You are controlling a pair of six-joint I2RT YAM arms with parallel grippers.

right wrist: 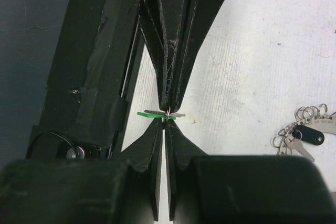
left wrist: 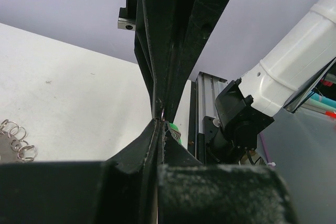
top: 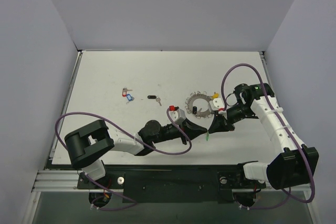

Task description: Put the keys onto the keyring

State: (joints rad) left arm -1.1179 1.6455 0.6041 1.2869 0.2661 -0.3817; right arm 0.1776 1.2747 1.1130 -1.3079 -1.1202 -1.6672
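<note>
Left gripper (left wrist: 159, 125) and right gripper (right wrist: 165, 124) meet tip to tip at mid-table, near the front edge. Both pairs of fingers are pinched to a thin slit. The green key (right wrist: 148, 113) lies crosswise right where the 2 sets of tips meet, green head to one side and metal blade to the other; can't tell which pair actually grips it. The keyring (top: 201, 103) lies flat on the table (top: 157, 72) just behind the grippers, with a yellow tag (top: 216, 96) at its right rim and a black-headed key (right wrist: 310, 136) on it. Loose red and blue keys (top: 127, 95) and a black key (top: 152, 97) lie well apart to the left.
</note>
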